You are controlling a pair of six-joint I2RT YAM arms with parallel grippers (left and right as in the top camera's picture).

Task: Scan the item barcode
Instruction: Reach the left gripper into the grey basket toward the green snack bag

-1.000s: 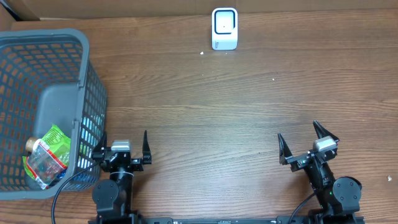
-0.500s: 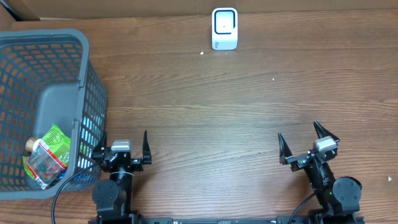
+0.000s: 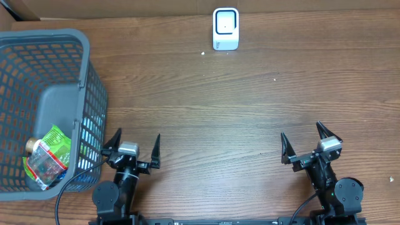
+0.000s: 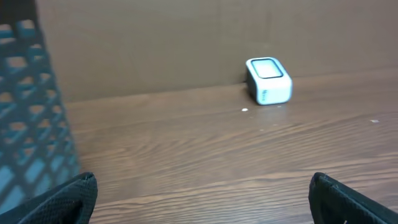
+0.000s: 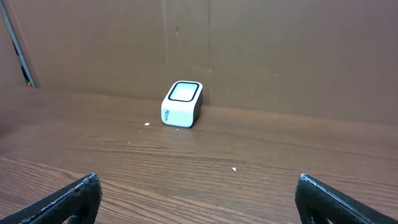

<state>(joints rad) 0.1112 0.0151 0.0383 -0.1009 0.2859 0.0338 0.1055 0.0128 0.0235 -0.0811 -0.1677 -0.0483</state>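
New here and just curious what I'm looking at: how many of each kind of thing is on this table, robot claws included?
Grippers: 2, the left gripper and the right gripper, both open
Baskets: 1, the grey basket
Scanners: 1, the white scanner
Packets: 1, the green packet inside the basket
Total: 5

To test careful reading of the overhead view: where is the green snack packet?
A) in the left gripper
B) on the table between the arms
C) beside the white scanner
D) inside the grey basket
D: the green snack packet lies inside the grey basket, far from the white scanner.
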